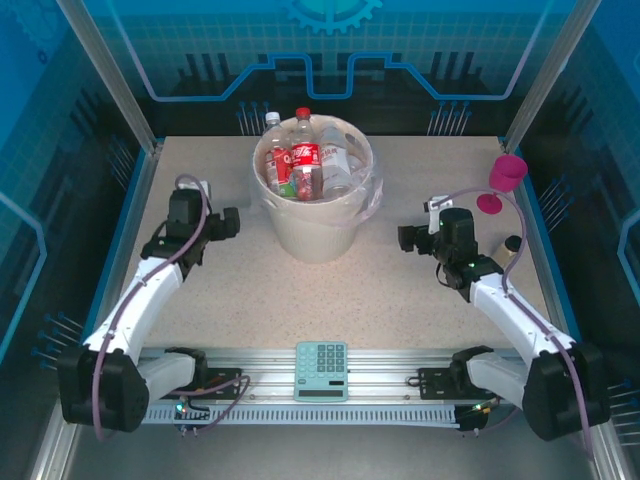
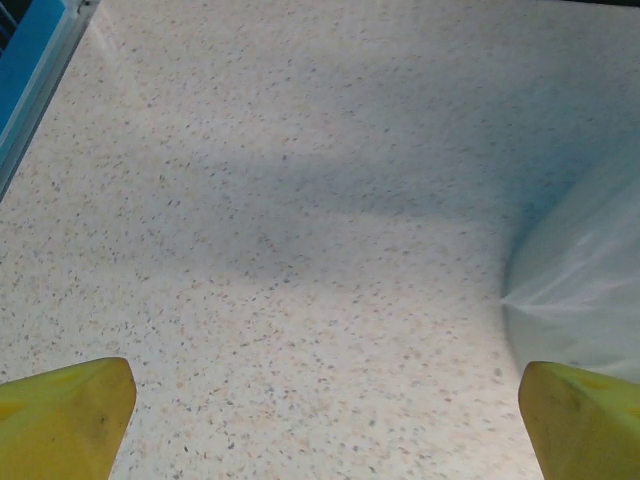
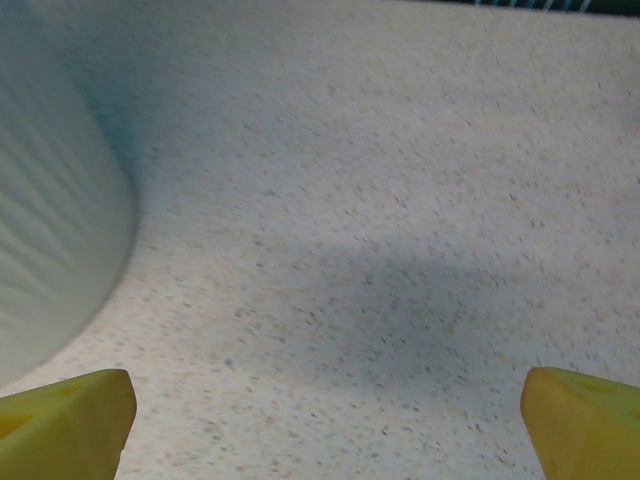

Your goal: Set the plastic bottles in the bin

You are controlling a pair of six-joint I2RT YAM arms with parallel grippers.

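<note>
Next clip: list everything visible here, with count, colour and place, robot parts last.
plastic bottles: several, exact count unclear; clear, mostly red-labelled; piled inside the bin.
bin: one; cream-white with clear liner; far centre of the table.
goblet: one; pink; upright, far right.
calculator: one; teal; near rail, between the arm bases.
small object: one; pale; right edge, too small to identify.
table: one; speckled beige.
left gripper: one; yellow fingertips; open, left of the bin.
right gripper: one; yellow fingertips; open, right of the bin.
</note>
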